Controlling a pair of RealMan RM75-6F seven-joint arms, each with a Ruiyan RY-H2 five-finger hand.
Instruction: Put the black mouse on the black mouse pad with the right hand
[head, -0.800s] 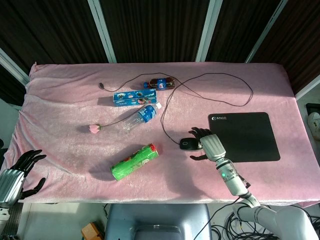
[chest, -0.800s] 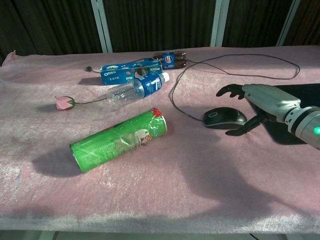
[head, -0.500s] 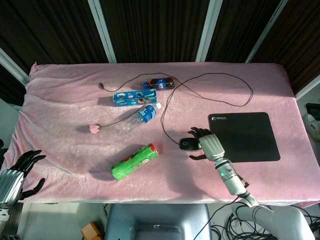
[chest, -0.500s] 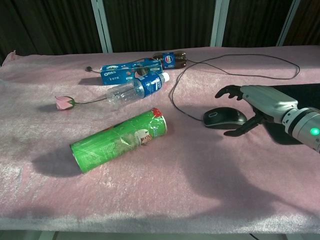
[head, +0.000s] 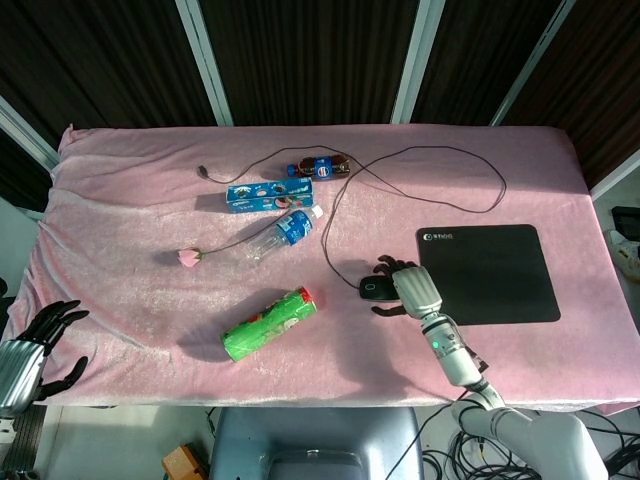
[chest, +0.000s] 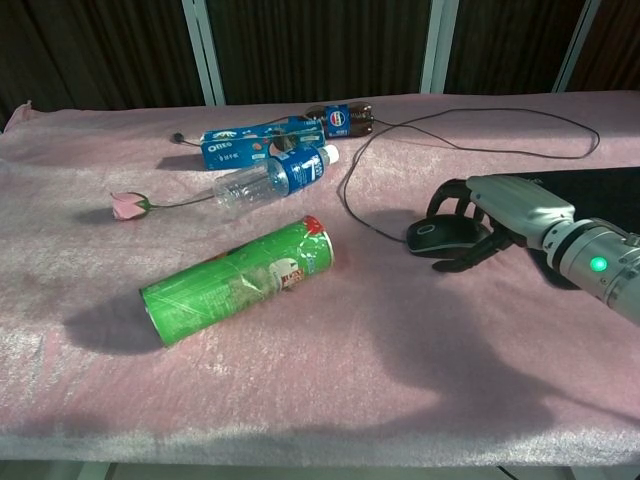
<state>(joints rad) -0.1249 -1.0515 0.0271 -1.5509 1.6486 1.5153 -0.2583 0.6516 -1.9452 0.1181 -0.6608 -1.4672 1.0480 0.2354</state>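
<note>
The black mouse (head: 371, 289) (chest: 434, 236) lies on the pink cloth just left of the black mouse pad (head: 495, 275) (chest: 605, 195). Its cable loops away toward the back of the table. My right hand (head: 415, 290) (chest: 500, 208) covers the mouse's right side. Its fingers curl over the far side and the thumb sits against the near side, so it grips the mouse, which still rests on the cloth. My left hand (head: 30, 345) hangs off the table's front left corner with its fingers apart, holding nothing.
A green chip can (head: 268, 323) (chest: 240, 280) lies left of the mouse. Behind it are a water bottle (head: 283, 232) (chest: 270, 178), an Oreo box (head: 262, 195) (chest: 250, 143), a cola bottle (head: 320, 167) (chest: 340, 118) and a pink rose (head: 188, 257) (chest: 128, 205).
My right hand has slid left over the mouse and its fingers have curled down around it. The mouse has stayed in place. The left hand has barely moved.
</note>
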